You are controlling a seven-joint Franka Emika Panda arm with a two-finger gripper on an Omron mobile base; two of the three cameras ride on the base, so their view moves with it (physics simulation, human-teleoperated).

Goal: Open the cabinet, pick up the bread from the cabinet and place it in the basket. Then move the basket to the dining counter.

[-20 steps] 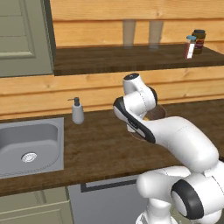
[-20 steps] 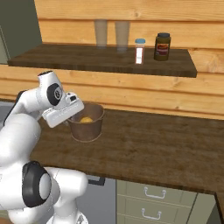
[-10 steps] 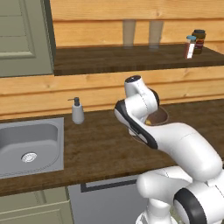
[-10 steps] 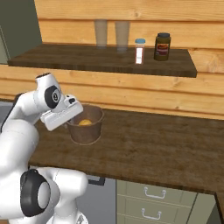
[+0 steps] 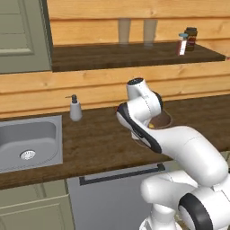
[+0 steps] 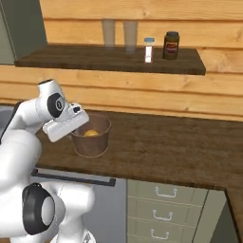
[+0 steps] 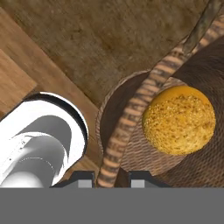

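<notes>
A kitchen: steel sink (image 5: 28, 143), soap dispenser (image 5: 75, 108), drawers (image 6: 163, 213).

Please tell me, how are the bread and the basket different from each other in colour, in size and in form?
Colour: the bread is yellow-orange with a speckled surface, while the basket is brown and woven. Size: the bread is much smaller than the basket and lies inside it on its bottom. Form: the bread is a closed rounded lump; the basket is an open bucket with a striped rim. Both look round from above.

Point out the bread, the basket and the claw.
bread (image 7: 179, 120): hand view, middle of its speckled orange top.
basket (image 6: 92, 144): right base view, front of its woven wall.
claw (image 7: 112, 178): hand view, midway between the fingertips that straddle the basket's rim.
</notes>
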